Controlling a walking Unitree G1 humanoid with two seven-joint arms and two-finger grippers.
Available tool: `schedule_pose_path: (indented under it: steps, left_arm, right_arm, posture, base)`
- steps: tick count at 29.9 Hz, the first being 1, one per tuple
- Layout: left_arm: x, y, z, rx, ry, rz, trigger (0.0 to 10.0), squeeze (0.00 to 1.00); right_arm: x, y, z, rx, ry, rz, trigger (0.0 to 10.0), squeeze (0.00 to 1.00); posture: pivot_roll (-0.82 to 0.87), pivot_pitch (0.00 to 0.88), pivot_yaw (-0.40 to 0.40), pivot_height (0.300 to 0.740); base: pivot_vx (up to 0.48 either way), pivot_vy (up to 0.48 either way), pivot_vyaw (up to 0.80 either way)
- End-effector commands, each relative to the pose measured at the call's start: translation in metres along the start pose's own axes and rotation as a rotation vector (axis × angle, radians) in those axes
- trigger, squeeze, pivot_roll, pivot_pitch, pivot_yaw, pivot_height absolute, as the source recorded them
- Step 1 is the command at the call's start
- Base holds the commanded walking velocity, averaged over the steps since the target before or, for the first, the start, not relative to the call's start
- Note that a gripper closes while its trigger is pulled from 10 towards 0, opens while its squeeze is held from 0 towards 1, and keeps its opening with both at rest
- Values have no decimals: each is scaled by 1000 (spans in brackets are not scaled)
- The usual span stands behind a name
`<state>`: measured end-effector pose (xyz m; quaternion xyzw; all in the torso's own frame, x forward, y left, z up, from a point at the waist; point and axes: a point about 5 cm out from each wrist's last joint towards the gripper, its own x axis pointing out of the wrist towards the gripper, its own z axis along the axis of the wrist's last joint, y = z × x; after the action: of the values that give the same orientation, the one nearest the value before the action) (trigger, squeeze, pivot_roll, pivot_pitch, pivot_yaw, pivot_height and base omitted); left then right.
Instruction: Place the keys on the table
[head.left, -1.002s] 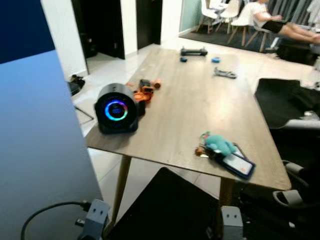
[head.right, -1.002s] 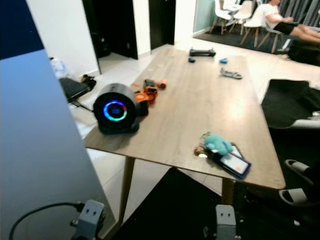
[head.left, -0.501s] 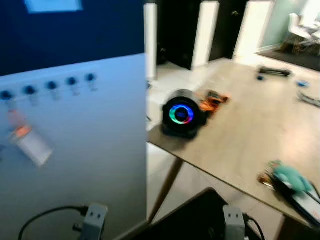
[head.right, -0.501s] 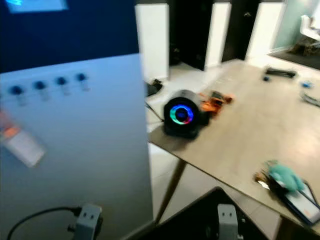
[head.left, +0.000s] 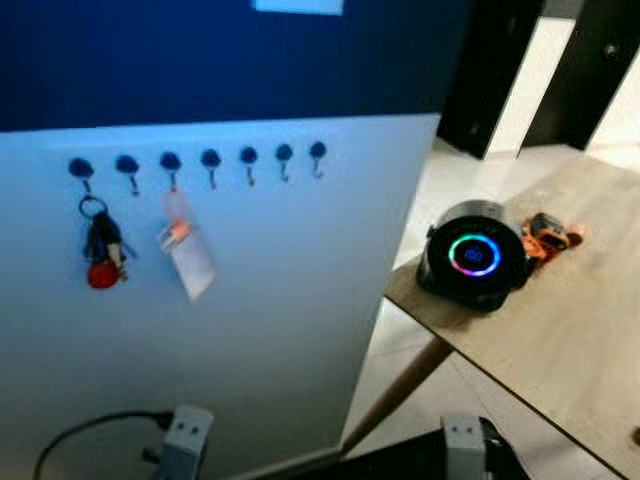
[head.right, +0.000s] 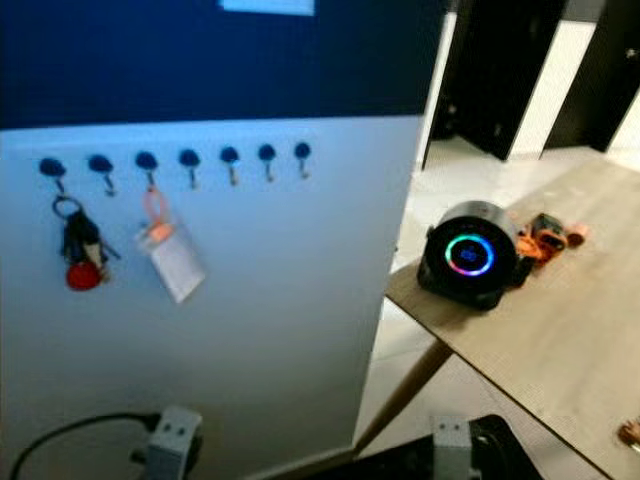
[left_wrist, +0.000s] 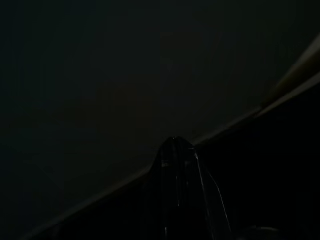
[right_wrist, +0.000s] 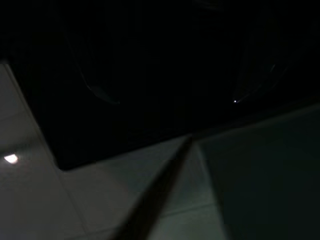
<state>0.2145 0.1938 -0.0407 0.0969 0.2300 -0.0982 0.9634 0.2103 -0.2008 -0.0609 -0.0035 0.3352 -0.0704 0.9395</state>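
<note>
On the pale board, the keys (head.left: 97, 245) are hanging from the first hook from the left in a row of seven small hooks (head.left: 210, 160), a metal ring at the top looped over the hook, dark keys bunched under it and a round red tag dangling lowest. They are looking to me like a light, loose bundle: hard metal pieces that will be swinging and jangling rather than holding any shape, and slippery on their flat faces. I would be taking hold across the bunch just under the ring, or on the ring itself, then lifting up and out so the ring is clearing the hook; pinching only the red tag would probably leave the rest flopping. Nothing about them seems fragile.

Just beside them, on the third hook, a white card (head.left: 188, 262) on an orange strap is hanging at a tilt, close enough that a wide grab might be catching it too.

Off to the right, past the edge of the board, the table (head.left: 570, 330) is standing well apart from the keys, carrying a black speaker (head.left: 472, 256) with a glowing ring and some orange bits (head.left: 549, 232) behind it.

Both arms are hanging idle low down. The wrist views are so dark that I cannot tell how either gripper's fingers are standing.
</note>
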Motion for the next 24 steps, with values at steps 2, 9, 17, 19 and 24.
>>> schedule_pose_path:
  steps: [2, 9, 17, 19, 24]
  left_arm:
    - [-5, -1, -11, -12, 57, 20, 10000, 0]
    - [-4, -1, -12, -16, 67, 28, 10000, 0]
    - [-5, -2, -13, -9, 77, 22, 10000, 0]
    - [-5, -2, -13, -8, 79, 18, 10000, 0]
    - [-4, -2, -13, 3, 80, 9, 10000, 0]
  right_arm:
    - [-1, -1, -3, 0, 19, -1, 10000, 0]
    - [0, -1, -3, 0, 19, 3, 10000, 0]
    - [-1, 0, -4, 7, 22, 2, 10000, 0]
    - [-1, 0, -4, 8, 23, 1, 10000, 0]
    - [-1, 0, -5, 11, 25, -2, 10000, 0]
  posture:
    - [115, 16, -45, 740]
    - [119, 23, -46, 740]
    - [119, 27, -41, 740]
    - [118, 30, -39, 740]
    - [116, 31, -37, 740]
  base:
    - [0, 0, 800]
    - [0, 0, 800]
    - [0, 0, 800]
    - [0, 0, 800]
    - [0, 0, 800]
